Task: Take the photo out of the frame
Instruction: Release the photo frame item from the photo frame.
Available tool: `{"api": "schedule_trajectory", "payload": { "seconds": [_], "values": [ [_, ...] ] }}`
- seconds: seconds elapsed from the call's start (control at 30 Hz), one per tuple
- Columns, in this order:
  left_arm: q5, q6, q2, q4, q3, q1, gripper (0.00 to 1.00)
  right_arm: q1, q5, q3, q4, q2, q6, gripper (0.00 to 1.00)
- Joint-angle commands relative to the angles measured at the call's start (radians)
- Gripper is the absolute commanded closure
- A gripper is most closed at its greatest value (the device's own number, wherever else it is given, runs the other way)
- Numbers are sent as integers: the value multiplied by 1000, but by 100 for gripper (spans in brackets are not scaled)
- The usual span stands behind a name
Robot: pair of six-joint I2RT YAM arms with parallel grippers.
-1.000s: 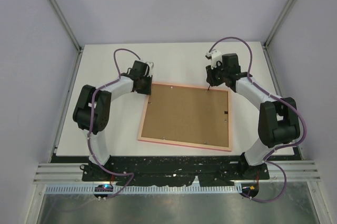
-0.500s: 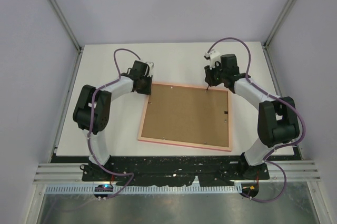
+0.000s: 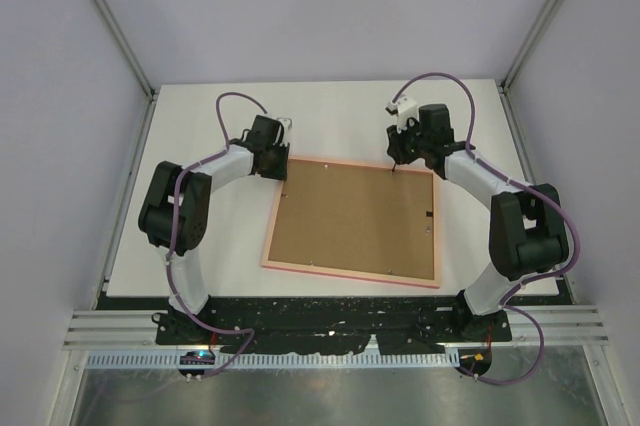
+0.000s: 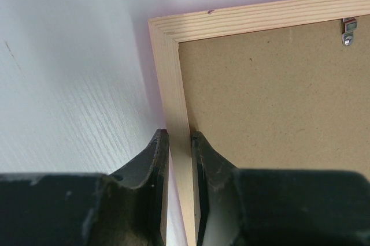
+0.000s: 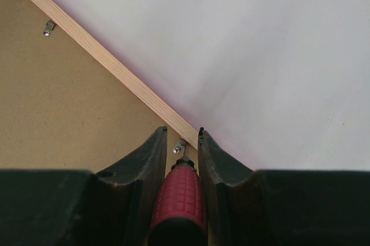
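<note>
The frame (image 3: 349,275) lies face down on the white table, its pale wood rim (image 4: 172,78) around a brown backing board (image 3: 355,218). The photo is hidden under that board. My left gripper (image 4: 179,136) is shut on the frame's left rim, just below the far-left corner (image 3: 279,169). My right gripper (image 5: 182,132) is shut on a red-handled screwdriver (image 5: 180,194). The screwdriver's tip rests at a small metal clip (image 5: 179,145) on the frame's far edge, near the far-right corner (image 3: 397,166).
More metal clips sit on the backing board along the far edge (image 5: 48,28) (image 4: 348,31). A small dark hanger (image 3: 430,214) is near the board's right side. White tabletop (image 3: 200,246) surrounds the frame, and grey walls enclose the cell.
The right wrist has shifted very slightly to the left, and the screwdriver's tip stays at the frame's far edge. The left arm and the frame have not moved.
</note>
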Motion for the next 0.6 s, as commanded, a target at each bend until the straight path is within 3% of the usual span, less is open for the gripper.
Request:
{"api": "schedule_trajectory", "payload": {
  "seconds": [0.0, 0.57],
  "values": [
    [-14, 32, -8, -6, 1, -15, 89, 13, -95, -24, 25, -26, -7, 92],
    [-14, 32, -4, -10, 4, -13, 90, 13, -171, -44, 31, -44, -24, 92]
  ]
}}
